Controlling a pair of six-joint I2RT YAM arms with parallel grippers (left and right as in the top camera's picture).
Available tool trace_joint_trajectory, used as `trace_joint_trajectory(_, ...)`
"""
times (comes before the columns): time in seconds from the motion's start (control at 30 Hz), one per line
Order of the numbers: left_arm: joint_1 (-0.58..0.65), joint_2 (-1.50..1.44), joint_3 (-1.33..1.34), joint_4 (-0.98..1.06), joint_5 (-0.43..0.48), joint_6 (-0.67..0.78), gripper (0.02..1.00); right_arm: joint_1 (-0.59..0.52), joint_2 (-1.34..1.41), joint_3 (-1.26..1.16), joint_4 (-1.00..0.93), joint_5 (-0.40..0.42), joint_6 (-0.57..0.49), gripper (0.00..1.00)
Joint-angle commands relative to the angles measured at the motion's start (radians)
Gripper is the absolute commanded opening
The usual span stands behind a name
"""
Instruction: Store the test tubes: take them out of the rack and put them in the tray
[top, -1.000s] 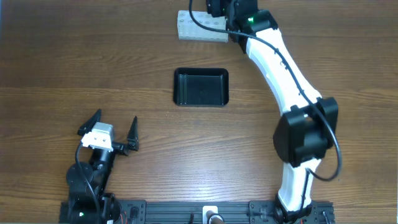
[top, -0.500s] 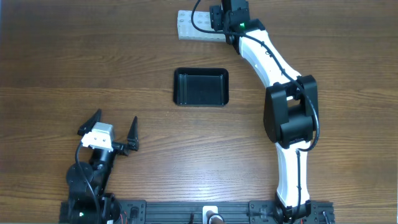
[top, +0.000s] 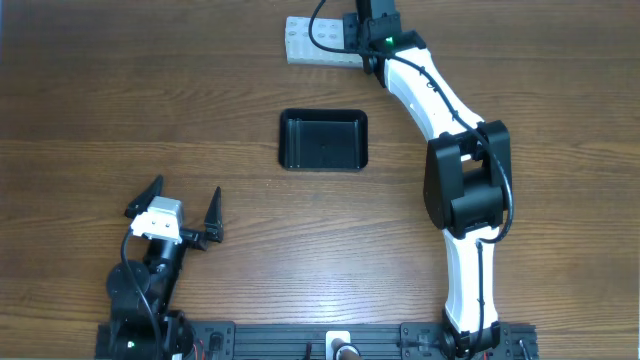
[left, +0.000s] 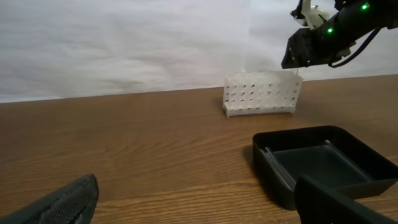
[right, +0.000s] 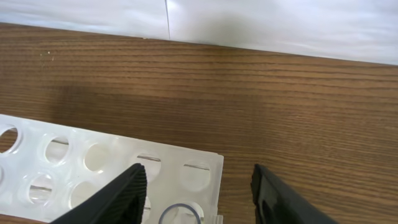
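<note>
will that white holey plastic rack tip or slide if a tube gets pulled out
Probably slides: the white perforated plastic rack looks hollow and light, apparently loose on the smooth wooden table. Tipping seems less likely, since it sits low and long.

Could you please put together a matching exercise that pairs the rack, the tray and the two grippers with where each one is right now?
Things:
1. rack
2. tray
3. left gripper
4. right gripper

Places and states:
a. black, at the middle of the table
b. open, above one end of the rack
c. white, at the table's far edge
d. open, close to its own base, well apart from the tray

Pairs: 1-c, 2-a, 3-d, 4-b
</note>
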Motion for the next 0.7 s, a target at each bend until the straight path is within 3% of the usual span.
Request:
trace_joint_trajectory(0.03,0.005,-0.004,-0.005,-0.001,0.009,0.011,1.0,0.008,0.008,0.004,0.002,0.012,0.018,0.411)
trace_joint_trajectory(0.33,0.005,-0.004,-0.005,-0.002,0.01,0.011,0.998,0.008,0.008,0.004,0.002,0.01,0.026,0.174)
trace_joint_trajectory(0.7,0.005,-0.004,-0.005,-0.002,0.01,0.011,0.998,0.008,-0.002,0.02,0.016,0.0,0.029,0.134)
